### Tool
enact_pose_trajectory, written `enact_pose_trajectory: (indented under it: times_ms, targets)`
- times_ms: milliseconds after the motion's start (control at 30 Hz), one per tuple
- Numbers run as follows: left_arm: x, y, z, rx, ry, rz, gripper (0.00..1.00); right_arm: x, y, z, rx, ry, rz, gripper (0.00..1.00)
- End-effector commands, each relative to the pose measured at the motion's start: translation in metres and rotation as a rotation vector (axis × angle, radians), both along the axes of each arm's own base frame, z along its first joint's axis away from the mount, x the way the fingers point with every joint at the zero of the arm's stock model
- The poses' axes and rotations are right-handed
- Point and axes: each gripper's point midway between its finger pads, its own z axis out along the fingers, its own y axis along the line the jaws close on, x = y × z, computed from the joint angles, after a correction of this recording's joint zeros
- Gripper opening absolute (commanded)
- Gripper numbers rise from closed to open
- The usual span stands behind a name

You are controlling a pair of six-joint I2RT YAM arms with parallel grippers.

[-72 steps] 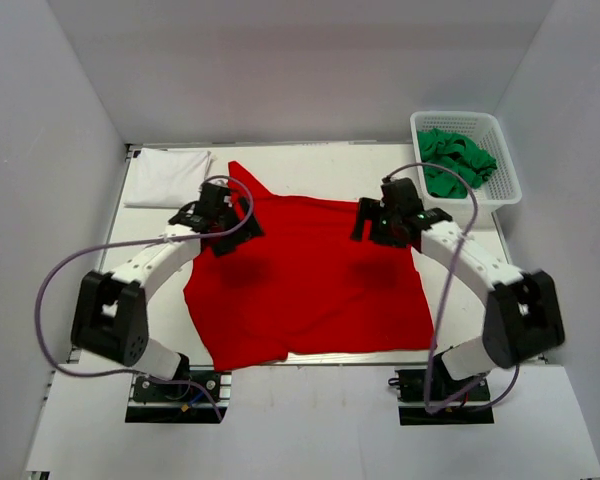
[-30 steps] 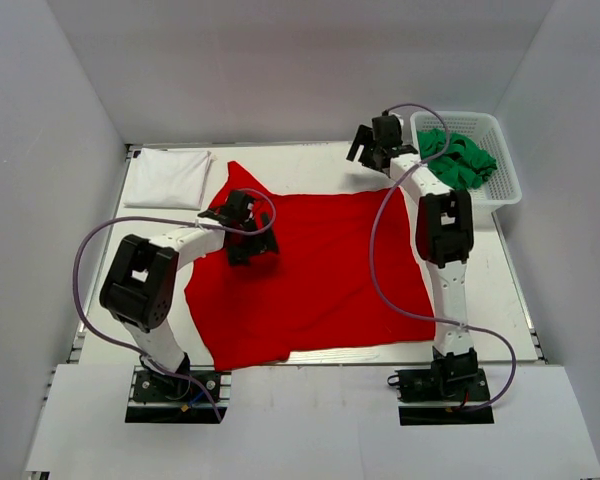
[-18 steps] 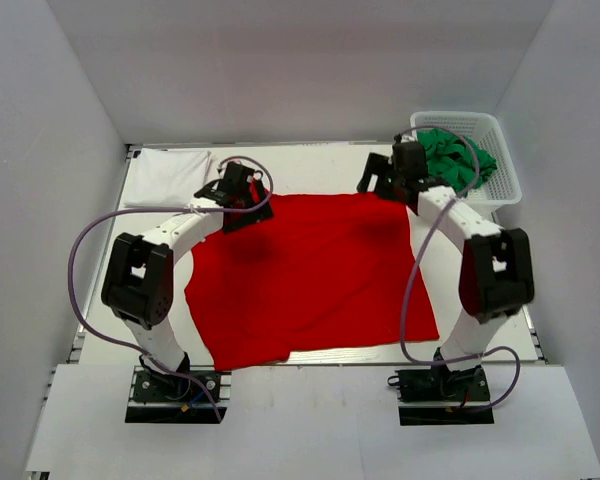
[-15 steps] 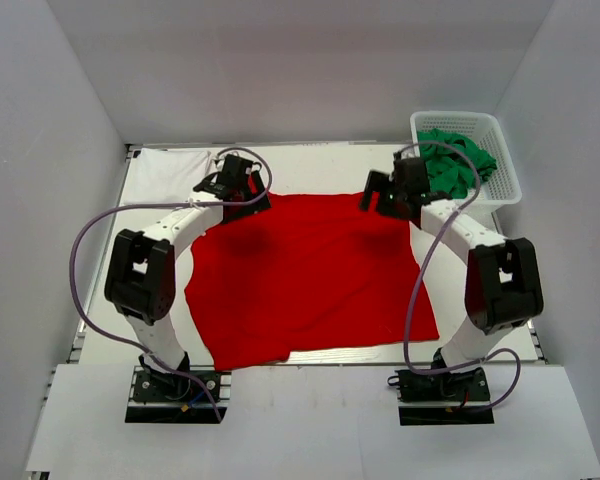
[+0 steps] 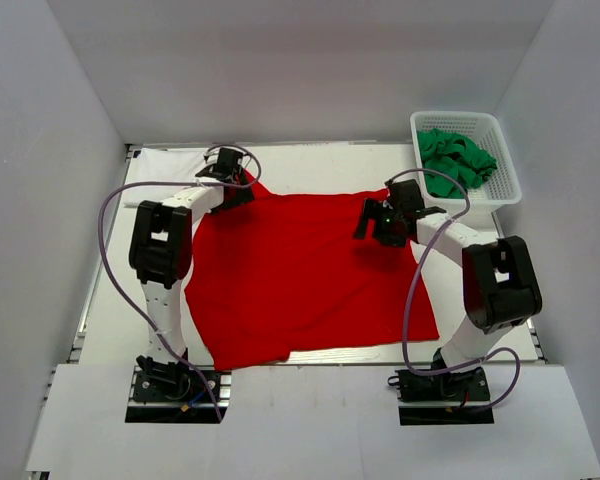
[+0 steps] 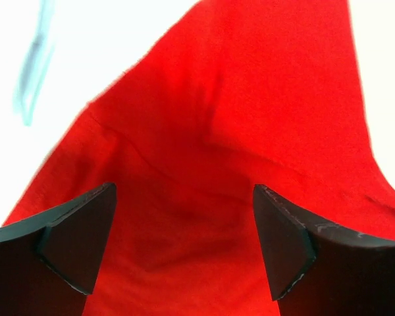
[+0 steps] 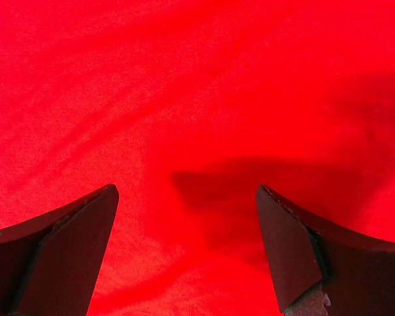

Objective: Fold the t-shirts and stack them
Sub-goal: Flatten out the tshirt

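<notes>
The red t-shirt (image 5: 300, 270) lies spread flat across the middle of the table. My left gripper (image 5: 232, 180) is open and empty over the shirt's far left pointed corner; in the left wrist view (image 6: 184, 250) red cloth (image 6: 250, 131) lies between the fingers with white table beyond. My right gripper (image 5: 375, 222) is open and empty just above the shirt's far right part; the right wrist view (image 7: 184, 257) is filled with red cloth (image 7: 184, 99). A folded white t-shirt (image 5: 165, 178) lies at the far left. Green t-shirts (image 5: 455, 160) lie crumpled in the basket.
The white lattice basket (image 5: 510, 185) stands at the far right corner, beside the right arm. White walls close in the table on three sides. The red shirt's near hem lies close to the table's front edge (image 5: 310, 362).
The left gripper has moved from the shirt's middle left to its far left corner. The right gripper went out past the shirt's far edge and has come back over the shirt's far right part.
</notes>
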Motion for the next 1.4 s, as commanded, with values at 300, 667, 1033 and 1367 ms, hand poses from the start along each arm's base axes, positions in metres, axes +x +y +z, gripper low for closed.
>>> enact_pose_trajectory:
  times_ms: [300,667,1033,1367]
  targets:
    - [0.050,-0.003,0.009,-0.093,-0.099,-0.031,0.85,0.006,0.006,-0.007,0.014,0.035,0.008,0.90]
    - [0.049,-0.008,0.029,-0.111,-0.081,-0.048,0.81,0.008,0.004,-0.018,-0.003,0.065,0.006,0.90]
    - [0.044,-0.011,0.070,-0.067,-0.143,-0.087,0.81,0.005,0.003,-0.023,-0.007,0.080,0.015,0.90]
    - [0.059,-0.022,0.025,-0.093,-0.076,-0.105,0.72,0.004,0.002,-0.026,-0.022,0.092,0.018,0.90]
